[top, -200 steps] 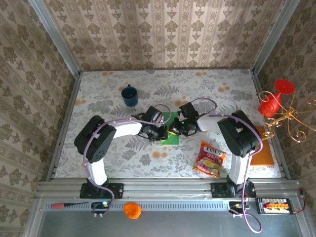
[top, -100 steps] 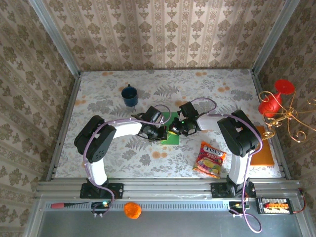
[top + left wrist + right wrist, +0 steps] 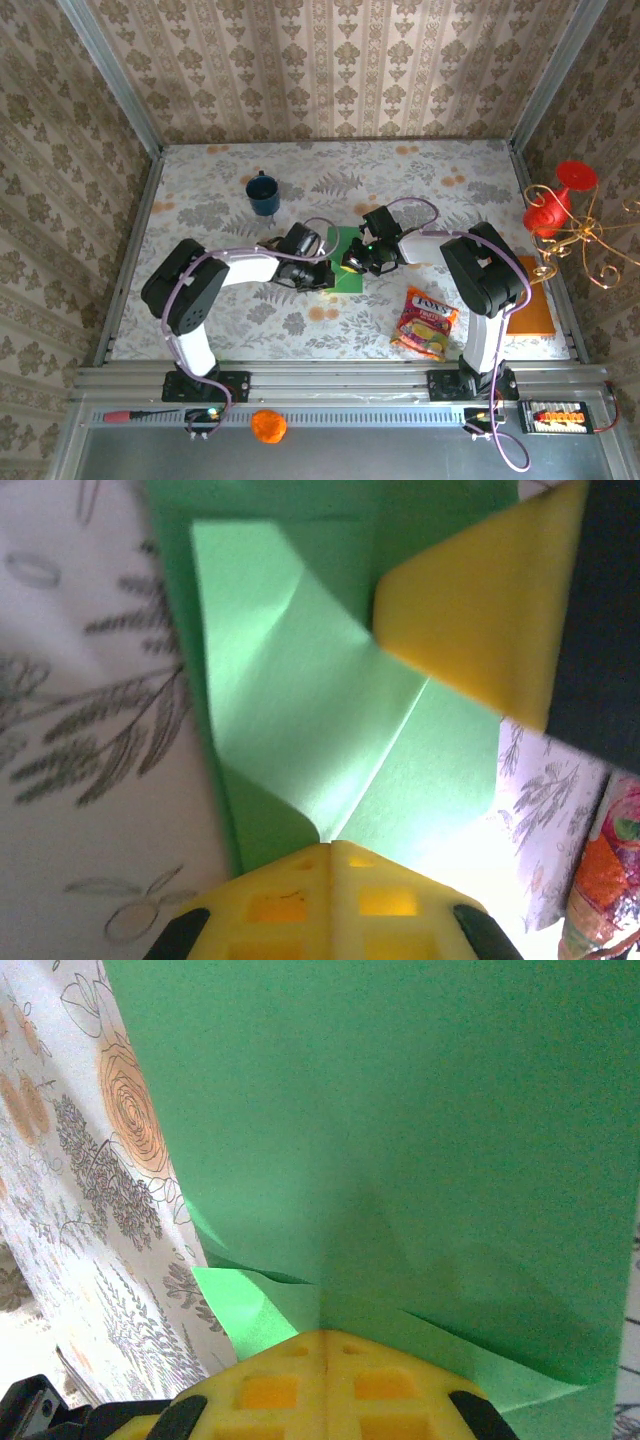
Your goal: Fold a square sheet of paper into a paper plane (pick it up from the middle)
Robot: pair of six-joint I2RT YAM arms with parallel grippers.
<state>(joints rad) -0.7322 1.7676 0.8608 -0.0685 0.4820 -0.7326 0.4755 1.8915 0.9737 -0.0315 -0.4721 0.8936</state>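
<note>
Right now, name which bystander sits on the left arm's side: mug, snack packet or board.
The blue mug, standing back-left of the green paper; the snack packet and orange board both lie to its right, nearer the front.

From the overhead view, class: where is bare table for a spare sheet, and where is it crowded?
Free: the far strip right of the blue mug; the near patch left of the snack packet. Crowded: around the green paper.

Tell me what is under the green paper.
Floral tablecloth shows along the edges of the green paper, so the sheet appears to lie over it. Anything directly beneath the paper is covered.
</note>
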